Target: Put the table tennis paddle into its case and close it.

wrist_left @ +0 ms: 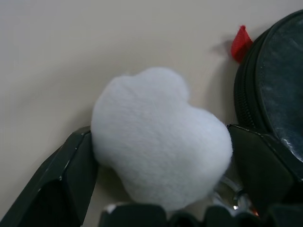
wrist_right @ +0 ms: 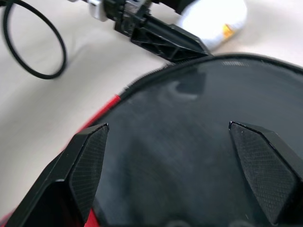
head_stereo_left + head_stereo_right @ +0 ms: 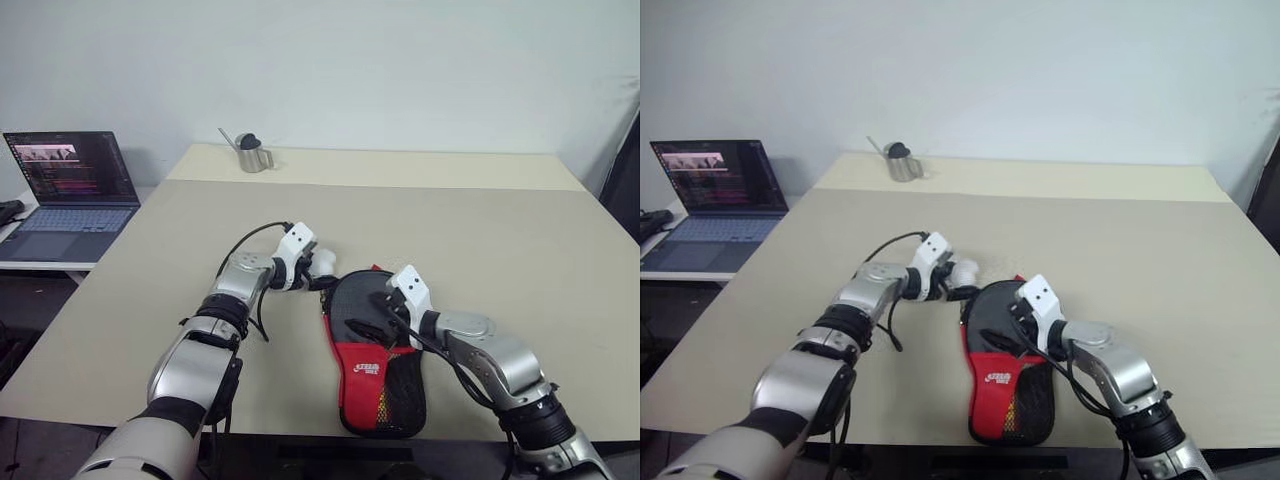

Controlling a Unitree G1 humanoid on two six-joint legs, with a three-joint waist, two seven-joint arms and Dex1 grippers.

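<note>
Left wrist view: pompom (image 1: 158, 137) sits between left claw (image 1: 161, 165) fingers

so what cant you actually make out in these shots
- Zip state of the case: in the left eye view the right pincer covers the round end's rim.
- Whether the paddle is inside: no view shows it.
- What the white pompom hangs from: the left pincer fingers flank it in the left wrist view.
- The laptop screen: too small.
</note>
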